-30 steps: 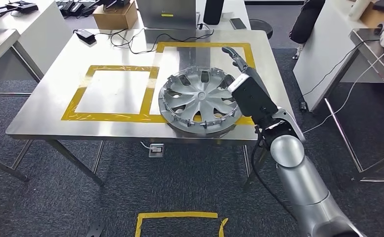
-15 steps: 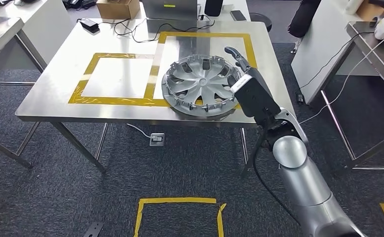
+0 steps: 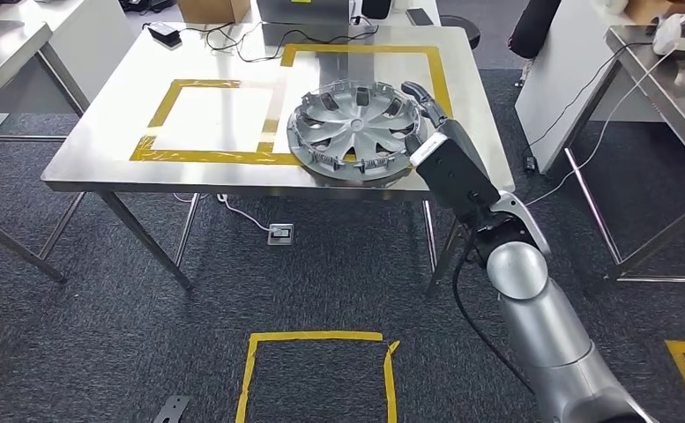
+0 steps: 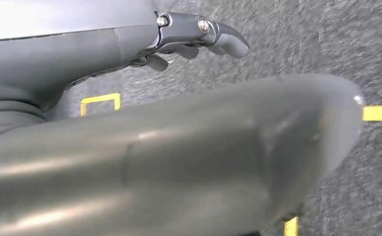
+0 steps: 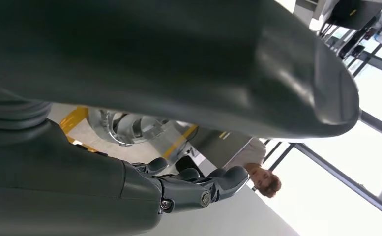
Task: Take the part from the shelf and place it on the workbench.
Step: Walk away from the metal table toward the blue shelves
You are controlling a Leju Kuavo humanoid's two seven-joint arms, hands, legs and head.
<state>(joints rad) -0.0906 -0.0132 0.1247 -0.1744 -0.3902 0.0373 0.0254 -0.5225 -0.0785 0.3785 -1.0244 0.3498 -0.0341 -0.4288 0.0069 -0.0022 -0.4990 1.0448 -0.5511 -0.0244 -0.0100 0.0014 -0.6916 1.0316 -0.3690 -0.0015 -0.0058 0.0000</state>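
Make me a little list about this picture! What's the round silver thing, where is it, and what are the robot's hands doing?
Thing: hubcap, silver, round
Where: lying on the steel workbench, in the right-hand taped square, over its front yellow tape edge
Right hand: at the hubcap's right rim, fingers open; contact unclear
Left hand: hanging over the carpet floor, holding nothing, fingers curled
Behind: cables on the table's far side
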